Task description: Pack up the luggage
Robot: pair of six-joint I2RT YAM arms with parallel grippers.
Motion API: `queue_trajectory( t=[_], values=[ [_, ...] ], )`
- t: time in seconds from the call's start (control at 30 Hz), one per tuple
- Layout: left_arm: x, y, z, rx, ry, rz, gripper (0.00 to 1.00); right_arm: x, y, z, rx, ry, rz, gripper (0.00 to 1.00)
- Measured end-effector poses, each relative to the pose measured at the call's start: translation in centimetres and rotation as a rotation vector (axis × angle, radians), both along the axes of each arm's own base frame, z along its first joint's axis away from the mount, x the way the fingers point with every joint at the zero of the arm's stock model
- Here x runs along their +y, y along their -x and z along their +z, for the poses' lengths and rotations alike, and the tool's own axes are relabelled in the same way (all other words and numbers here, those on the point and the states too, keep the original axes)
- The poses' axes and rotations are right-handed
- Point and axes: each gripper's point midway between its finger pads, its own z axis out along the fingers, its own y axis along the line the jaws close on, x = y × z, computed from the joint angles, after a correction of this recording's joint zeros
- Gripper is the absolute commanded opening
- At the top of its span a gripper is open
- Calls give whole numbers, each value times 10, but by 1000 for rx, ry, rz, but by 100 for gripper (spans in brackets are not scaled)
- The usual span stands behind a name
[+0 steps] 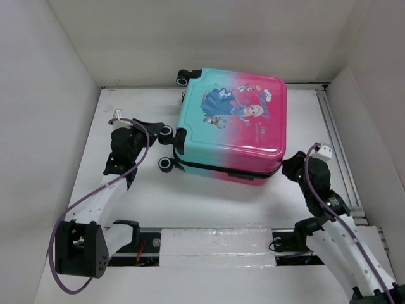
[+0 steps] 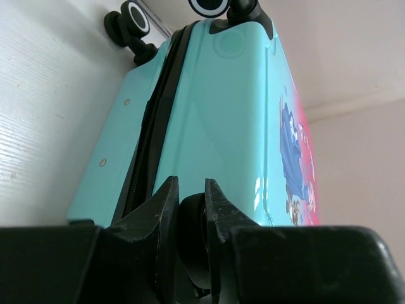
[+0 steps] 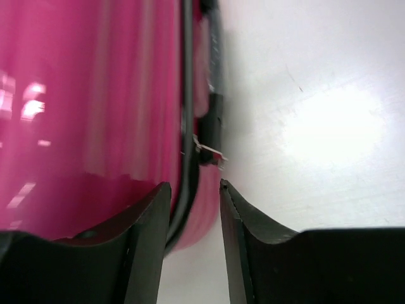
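The luggage (image 1: pixel 231 120) lies flat and closed in the middle of the table, teal on the left and pink on the right, princess print up. My left gripper (image 1: pixel 158 128) is at its teal wheel end, shut on a black wheel (image 2: pixel 190 231); the teal shell (image 2: pixel 215 120) rises ahead of it. My right gripper (image 1: pixel 290 166) is open at the near pink corner. In the right wrist view the gripper (image 3: pixel 195 190) has the black zipper seam and the pink lower shell (image 3: pixel 95 95) between its jaws. A metal zipper pull (image 3: pixel 212 151) hangs just ahead.
Three other wheels (image 1: pixel 166 164) (image 1: pixel 183 80) stick out at the teal end. White walls enclose the table on three sides. A metal rail (image 1: pixel 335 145) runs along the right side. A taped bar (image 1: pixel 215 244) lies between the arm bases.
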Motion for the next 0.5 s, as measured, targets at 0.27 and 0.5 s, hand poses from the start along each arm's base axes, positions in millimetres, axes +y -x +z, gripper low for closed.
queue_trajectory(
  t=[0.27,0.5],
  values=[
    [14,-9,8,-40,-6,80,0,20,-39,-15,23,49,140,42],
    [45,-21,14,-74,-25,227,0,55,-76,-21,-67,11,313,40]
  ],
)
